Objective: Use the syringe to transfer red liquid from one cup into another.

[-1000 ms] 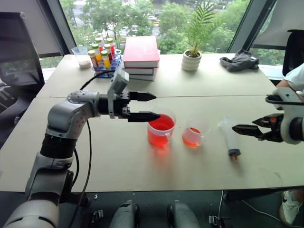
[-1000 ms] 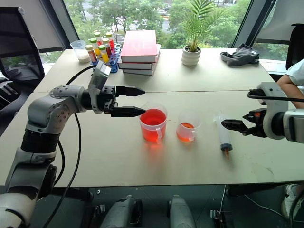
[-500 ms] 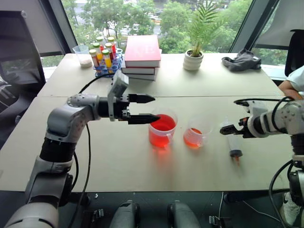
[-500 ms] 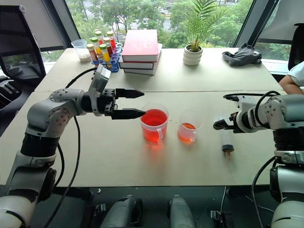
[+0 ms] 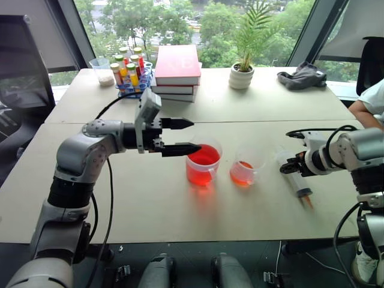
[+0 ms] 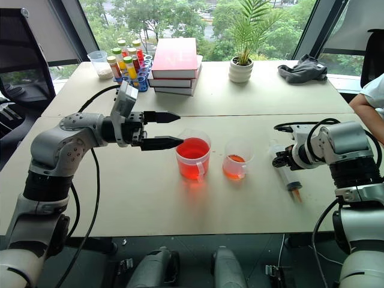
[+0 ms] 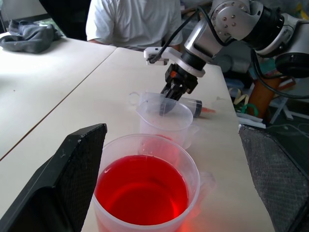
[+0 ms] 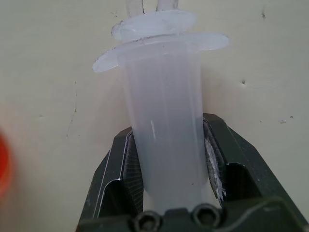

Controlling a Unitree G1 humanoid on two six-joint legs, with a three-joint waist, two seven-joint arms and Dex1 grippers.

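Observation:
The syringe (image 5: 297,179) lies on the table at the right, its orange nozzle pointing toward the near edge. My right gripper (image 5: 290,166) is shut on its clear barrel (image 8: 161,82), below the flange, with a black finger (image 8: 118,159) on each side. The larger cup (image 5: 203,164) holds deep red liquid (image 7: 142,188). The smaller cup (image 5: 243,171), with a little orange-red liquid at its bottom, stands between the larger cup and the syringe. My left gripper (image 5: 197,134) hovers open and level just left of the larger cup's rim, holding nothing.
At the back of the table stand a rack of coloured vials (image 5: 129,71), a stack of books (image 5: 177,67), a potted plant (image 5: 242,75) and a grey cloth (image 5: 303,77). A person (image 5: 373,101) sits at the right edge. A cable runs along my right forearm.
My right gripper came down and forward onto the syringe and shut on its barrel. The syringe has swung a little, its nozzle now further right. The left gripper stayed in place.

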